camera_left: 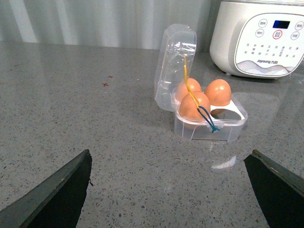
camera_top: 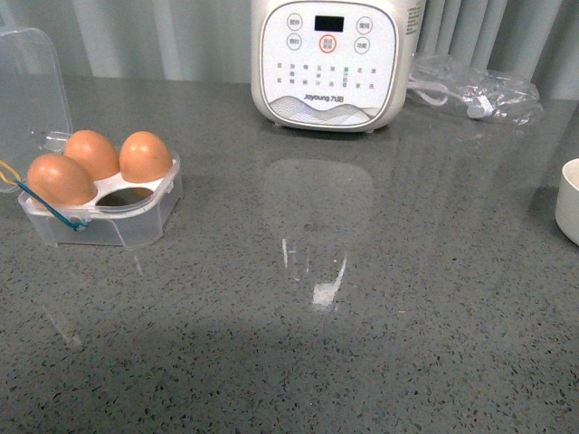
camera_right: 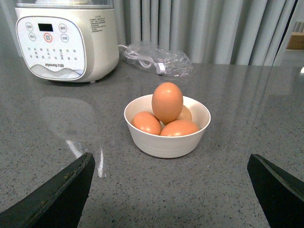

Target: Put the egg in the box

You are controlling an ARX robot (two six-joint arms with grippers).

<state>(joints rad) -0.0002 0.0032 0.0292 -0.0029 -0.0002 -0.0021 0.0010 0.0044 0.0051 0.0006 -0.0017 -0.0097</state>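
Note:
The clear box [camera_top: 136, 226] stands at the left of the counter with its lid [camera_top: 32, 81] open. It holds three brown eggs, and its near-right hole [camera_top: 131, 193] is empty. The box also shows in the left wrist view [camera_left: 228, 130]. My left gripper [camera_left: 170, 153] is open and empty, short of the box. A white bowl [camera_right: 166, 145] holds several brown eggs, and one egg [camera_right: 167, 102] stands on top of the pile. My right gripper [camera_right: 171, 156] is open and empty, short of the bowl. Neither gripper shows in the front view.
A white cooker [camera_top: 327, 63] stands at the back centre. A clear bag with a white cable [camera_top: 479, 90] lies to its right. The bowl's rim [camera_top: 570, 203] shows at the right edge of the front view. Grey curtains hang behind the counter.

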